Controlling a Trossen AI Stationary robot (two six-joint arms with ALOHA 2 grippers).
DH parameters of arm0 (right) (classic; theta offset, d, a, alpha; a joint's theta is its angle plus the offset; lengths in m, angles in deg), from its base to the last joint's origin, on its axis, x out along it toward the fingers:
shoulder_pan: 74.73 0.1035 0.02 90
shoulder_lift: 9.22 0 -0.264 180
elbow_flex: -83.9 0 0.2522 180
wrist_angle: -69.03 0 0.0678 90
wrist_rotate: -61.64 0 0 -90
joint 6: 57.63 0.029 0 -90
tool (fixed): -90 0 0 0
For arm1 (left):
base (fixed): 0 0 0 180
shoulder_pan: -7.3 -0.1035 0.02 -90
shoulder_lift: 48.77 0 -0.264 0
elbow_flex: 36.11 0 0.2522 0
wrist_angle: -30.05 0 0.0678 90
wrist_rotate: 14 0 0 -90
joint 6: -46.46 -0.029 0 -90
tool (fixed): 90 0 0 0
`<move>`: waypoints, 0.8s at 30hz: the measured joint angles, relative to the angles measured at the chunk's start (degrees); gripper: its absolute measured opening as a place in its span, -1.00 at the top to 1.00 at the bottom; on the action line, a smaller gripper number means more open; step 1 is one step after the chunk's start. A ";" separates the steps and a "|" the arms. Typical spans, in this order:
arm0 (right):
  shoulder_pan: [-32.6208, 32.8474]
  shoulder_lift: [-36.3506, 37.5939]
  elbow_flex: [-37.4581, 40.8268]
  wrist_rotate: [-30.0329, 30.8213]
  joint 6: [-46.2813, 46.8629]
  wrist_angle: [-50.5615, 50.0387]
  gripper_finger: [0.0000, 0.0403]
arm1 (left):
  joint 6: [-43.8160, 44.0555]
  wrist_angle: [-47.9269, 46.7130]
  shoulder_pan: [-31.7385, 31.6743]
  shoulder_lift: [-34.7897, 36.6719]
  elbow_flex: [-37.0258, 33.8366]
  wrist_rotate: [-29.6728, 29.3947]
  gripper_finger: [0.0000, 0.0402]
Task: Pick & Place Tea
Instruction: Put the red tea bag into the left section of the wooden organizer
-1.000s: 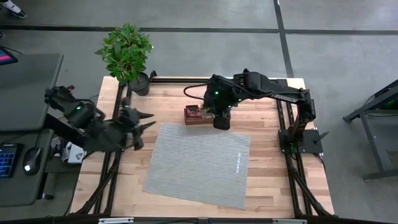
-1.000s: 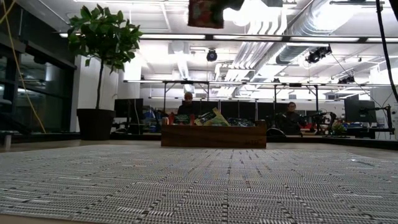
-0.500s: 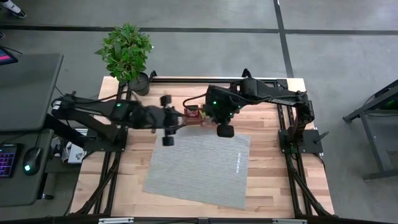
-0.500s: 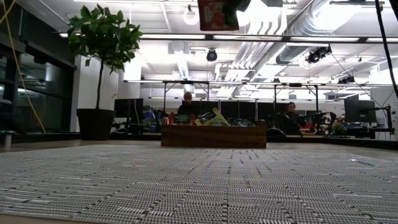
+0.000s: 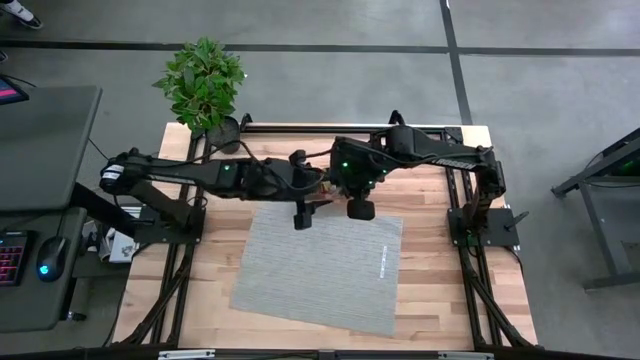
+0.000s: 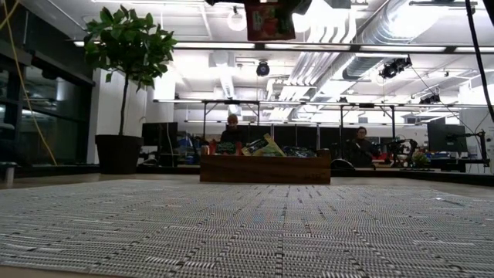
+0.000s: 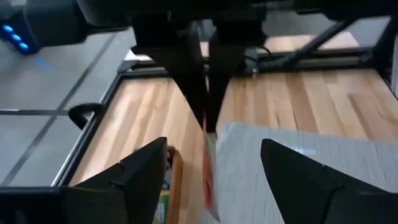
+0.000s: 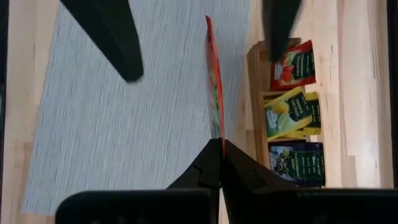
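A red tea sachet (image 8: 214,87) hangs edge-on from my shut right gripper (image 8: 221,152), above the far edge of the grey mat (image 5: 320,265) and beside the wooden tray (image 8: 255,74). In the low view the sachet (image 6: 270,22) hangs high over the mat. My left gripper (image 7: 213,144) reaches in from the table's left and is open. Its two fingers (image 8: 106,37) stand one on either side of the hanging sachet without touching it. Red, yellow and dark sachets (image 8: 292,112) lie in the tray. My right gripper pinches the red sachet's upper edge (image 8: 221,140) between its two fingers. The fingers come from above, pointing steeply down. The sachet hangs upright below them, clear of the mat and the tray.
The tray (image 6: 265,168) stands on the wood just past the mat's far edge. A potted plant (image 5: 205,85) sits at the table's far left corner. Bare wood (image 5: 430,290) runs along the mat's right side and in front of it.
My left gripper has swung from the table's left edge toward the right, up to the hanging sachet, rolling as it went, and has opened wider. My right gripper has tipped slightly and keeps the sachet.
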 joint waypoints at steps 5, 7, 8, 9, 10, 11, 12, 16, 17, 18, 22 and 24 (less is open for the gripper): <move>0.04 0.03 0.00 -0.03 0.05 0.57 1.00 | 0.15 2.76 0.00 -0.60 0.01 -1.36 -0.28; 0.02 0.04 0.00 -0.04 0.06 1.21 1.00 | 0.60 3.60 0.00 -0.75 0.01 -1.34 -0.27; 0.02 0.02 0.00 -0.10 0.04 1.29 1.00 | 0.68 4.28 0.00 -1.38 0.03 -1.30 -0.26; 0.02 0.02 0.00 -0.30 0.04 1.61 1.00 | 0.70 5.24 0.00 -2.15 0.07 -1.27 -0.25; 0.02 0.02 0.00 -0.33 0.02 2.13 1.00 | 0.71 5.84 0.00 -2.92 0.08 -1.23 -0.23; 0.04 0.00 0.00 -0.32 -0.08 2.24 1.00 | 0.77 5.85 0.00 -3.55 0.03 -1.00 -0.21; 0.04 -0.03 0.00 -0.31 -0.41 1.81 1.00 | 1.07 6.27 0.00 -4.16 -0.01 -0.58 -0.19; 0.04 -0.02 0.00 0.85 -0.42 -0.83 1.00 | 1.84 7.62 -0.66 -4.72 0.03 0.03 -0.12; 0.02 -0.02 0.00 1.13 -0.42 -0.83 1.00 | 1.84 7.94 -0.72 -4.72 0.03 0.23 -0.10; 0.02 -0.02 0.00 1.19 -0.42 -0.80 1.00 | 1.83 8.00 -0.78 -4.72 0.03 0.43 -0.08; 0.02 -0.02 0.00 0.88 -0.52 -0.78 1.00 | 1.66 7.73 -0.74 -4.72 0.03 -0.52 0.03; 0.04 -0.02 0.00 0.70 -0.78 -0.60 1.00 | 1.68 7.71 -0.72 -4.72 0.03 -0.66 0.11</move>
